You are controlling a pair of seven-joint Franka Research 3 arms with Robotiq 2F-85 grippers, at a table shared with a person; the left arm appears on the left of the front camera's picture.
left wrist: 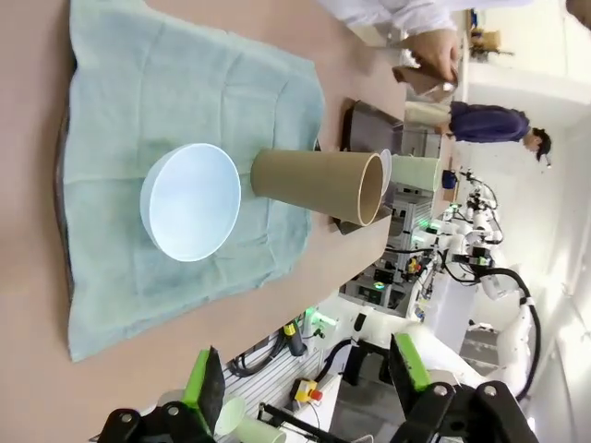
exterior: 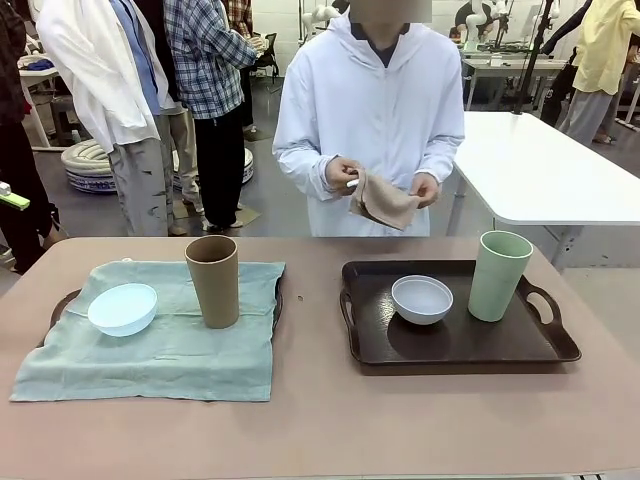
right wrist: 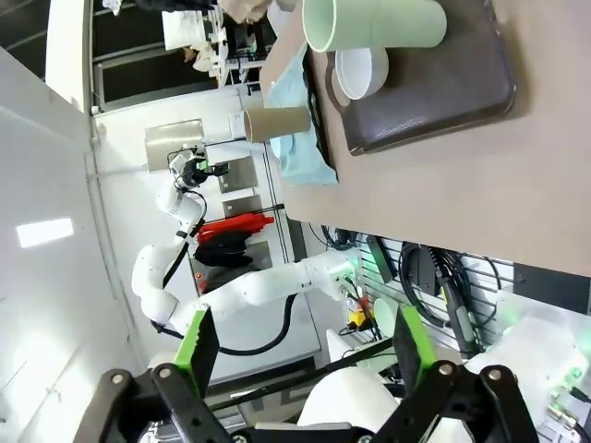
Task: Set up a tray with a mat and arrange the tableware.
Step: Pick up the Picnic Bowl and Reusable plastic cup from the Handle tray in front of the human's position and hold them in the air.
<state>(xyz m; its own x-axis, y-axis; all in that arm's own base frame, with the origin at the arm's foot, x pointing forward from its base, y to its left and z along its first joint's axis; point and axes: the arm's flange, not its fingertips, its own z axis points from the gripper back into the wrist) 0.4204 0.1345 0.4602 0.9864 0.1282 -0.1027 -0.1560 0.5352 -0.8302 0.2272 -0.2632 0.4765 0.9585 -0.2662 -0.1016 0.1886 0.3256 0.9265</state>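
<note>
On the left, a light green cloth mat (exterior: 170,340) covers a dark tray (exterior: 62,300); on it stand a light blue bowl (exterior: 122,308) and a brown tumbler (exterior: 213,281). The right dark tray (exterior: 450,345) is bare of any mat and holds a pale grey-white bowl (exterior: 421,299) and a pale green tumbler (exterior: 498,276). Across the table a person holds a folded tan cloth (exterior: 382,202) in both hands. My left gripper (left wrist: 305,388) is open, held back from the blue bowl (left wrist: 191,201) and brown tumbler (left wrist: 319,185). My right gripper (right wrist: 305,355) is open, away from the green tumbler (right wrist: 374,23).
The pinkish-brown table (exterior: 320,420) has free room along its front edge and between the two trays. A white table (exterior: 540,165) stands behind at the right. Other people stand far off at the back left.
</note>
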